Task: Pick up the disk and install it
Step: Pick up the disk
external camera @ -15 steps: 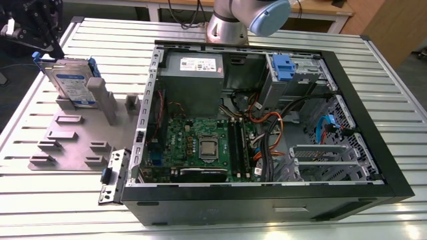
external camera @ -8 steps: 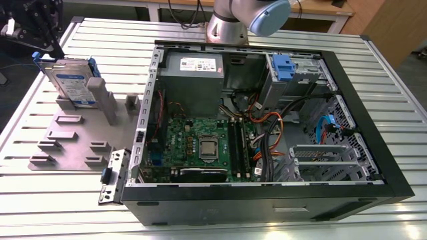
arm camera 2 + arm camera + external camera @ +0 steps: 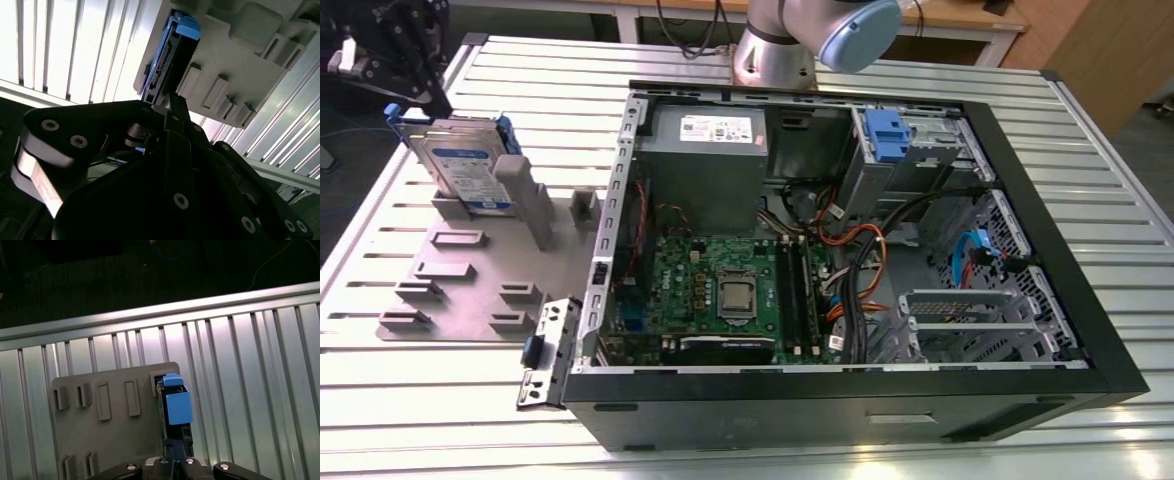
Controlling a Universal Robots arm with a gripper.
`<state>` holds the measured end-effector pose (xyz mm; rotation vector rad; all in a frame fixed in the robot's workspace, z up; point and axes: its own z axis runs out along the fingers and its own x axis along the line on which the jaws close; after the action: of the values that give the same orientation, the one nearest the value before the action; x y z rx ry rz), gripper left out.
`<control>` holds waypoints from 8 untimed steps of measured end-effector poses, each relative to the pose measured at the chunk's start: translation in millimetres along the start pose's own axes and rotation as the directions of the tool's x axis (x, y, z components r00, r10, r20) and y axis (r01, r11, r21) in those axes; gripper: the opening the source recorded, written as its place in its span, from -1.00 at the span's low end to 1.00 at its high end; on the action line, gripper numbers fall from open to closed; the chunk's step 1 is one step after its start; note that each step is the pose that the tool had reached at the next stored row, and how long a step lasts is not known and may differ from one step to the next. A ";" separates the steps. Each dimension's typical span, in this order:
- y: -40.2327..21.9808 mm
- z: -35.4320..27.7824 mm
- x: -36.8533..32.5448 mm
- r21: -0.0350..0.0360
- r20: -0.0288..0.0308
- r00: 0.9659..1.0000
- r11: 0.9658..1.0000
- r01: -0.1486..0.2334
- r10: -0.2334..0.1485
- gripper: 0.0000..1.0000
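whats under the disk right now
The disk stands on edge on a grey holder plate, which lies on the slatted metal table. A grey post covers part of its lower edge, so how it seats cannot be seen.

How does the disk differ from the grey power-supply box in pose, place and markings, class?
Pose: the disk stands on edge, leaning; the power-supply box sits level. Place: the disk is on the grey holder plate outside the computer case; the box is inside it. Markings: the disk has a broad white-and-blue label and blue rails; the box a small white sticker. Both are rectangular and grey.
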<state>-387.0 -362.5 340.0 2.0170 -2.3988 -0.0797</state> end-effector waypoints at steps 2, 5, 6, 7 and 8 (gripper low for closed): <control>-1.6 0.7 -0.3 0.000 0.000 1.000 1.000 0.004 -0.004 -0.79; -2.7 1.6 -0.6 0.000 0.000 1.000 1.000 0.011 -0.011 -0.79; -2.7 1.6 -0.6 0.000 0.000 1.000 1.000 0.011 -0.011 -0.79; -2.8 1.5 -0.6 0.000 0.000 1.000 1.000 0.011 -0.011 -0.79; -2.8 1.5 -0.6 0.000 -0.001 1.000 1.000 0.014 -0.014 -0.79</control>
<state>-384.1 -362.3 338.4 2.0330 -2.3848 -0.0797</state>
